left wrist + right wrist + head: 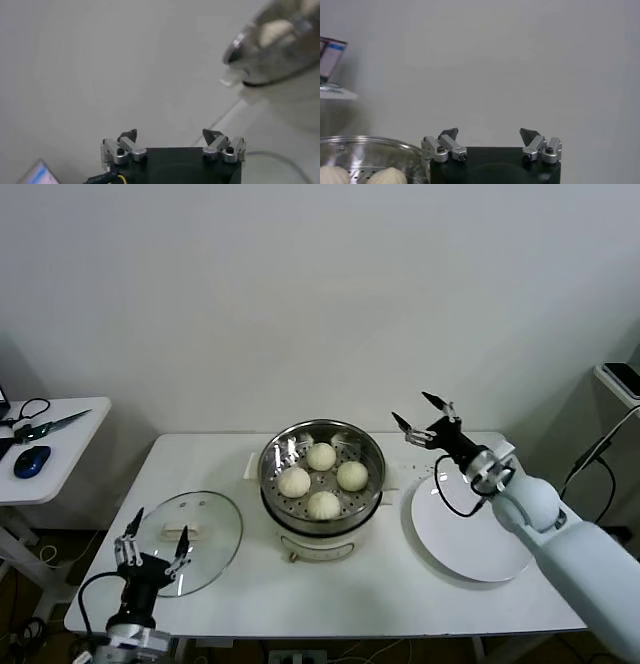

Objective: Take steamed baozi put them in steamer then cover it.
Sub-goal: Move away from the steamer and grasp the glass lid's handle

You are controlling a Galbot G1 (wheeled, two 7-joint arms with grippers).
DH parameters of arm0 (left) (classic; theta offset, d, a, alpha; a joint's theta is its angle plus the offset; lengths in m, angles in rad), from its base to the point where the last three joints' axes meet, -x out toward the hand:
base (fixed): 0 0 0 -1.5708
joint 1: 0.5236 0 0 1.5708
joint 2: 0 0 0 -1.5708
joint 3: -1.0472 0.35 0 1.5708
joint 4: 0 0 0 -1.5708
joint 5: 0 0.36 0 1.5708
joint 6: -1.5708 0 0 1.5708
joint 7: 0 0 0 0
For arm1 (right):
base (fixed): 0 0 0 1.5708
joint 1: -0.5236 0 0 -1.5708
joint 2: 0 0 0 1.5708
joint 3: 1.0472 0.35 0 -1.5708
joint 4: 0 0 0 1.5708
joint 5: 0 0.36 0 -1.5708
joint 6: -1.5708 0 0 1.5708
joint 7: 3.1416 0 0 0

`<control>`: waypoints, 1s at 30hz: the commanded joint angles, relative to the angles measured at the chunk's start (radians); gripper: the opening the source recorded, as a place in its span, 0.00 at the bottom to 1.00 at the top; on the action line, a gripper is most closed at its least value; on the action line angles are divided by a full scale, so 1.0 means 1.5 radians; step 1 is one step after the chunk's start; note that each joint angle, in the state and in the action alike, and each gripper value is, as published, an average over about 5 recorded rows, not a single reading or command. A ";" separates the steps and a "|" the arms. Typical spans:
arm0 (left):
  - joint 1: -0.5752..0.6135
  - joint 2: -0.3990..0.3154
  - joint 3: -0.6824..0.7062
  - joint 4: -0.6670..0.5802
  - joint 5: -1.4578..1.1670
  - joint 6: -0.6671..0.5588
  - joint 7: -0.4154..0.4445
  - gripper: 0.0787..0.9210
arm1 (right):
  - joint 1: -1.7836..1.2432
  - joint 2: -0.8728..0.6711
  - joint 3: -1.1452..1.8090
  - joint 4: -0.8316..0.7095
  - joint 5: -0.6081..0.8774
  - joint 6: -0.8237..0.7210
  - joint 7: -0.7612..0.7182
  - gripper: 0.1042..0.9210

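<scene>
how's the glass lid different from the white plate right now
The cover is clear glass with a metal rim and a white handle at its centre; the white plate is opaque and plain. The cover lies on the steamer's left, by the open left gripper; the plate lies on its right, below the open right gripper. Both are round and lie flat on the table.
</scene>
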 commanded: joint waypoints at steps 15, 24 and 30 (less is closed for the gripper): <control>-0.159 0.036 0.042 0.293 0.577 0.021 -0.013 0.88 | -0.365 0.174 0.340 0.035 -0.133 -0.013 0.004 0.88; -0.236 0.040 0.033 0.389 0.559 0.050 -0.112 0.88 | -0.362 0.185 0.331 0.030 -0.142 -0.013 0.006 0.88; -0.266 0.046 0.040 0.428 0.552 0.051 -0.114 0.88 | -0.365 0.187 0.333 0.024 -0.146 -0.011 0.006 0.88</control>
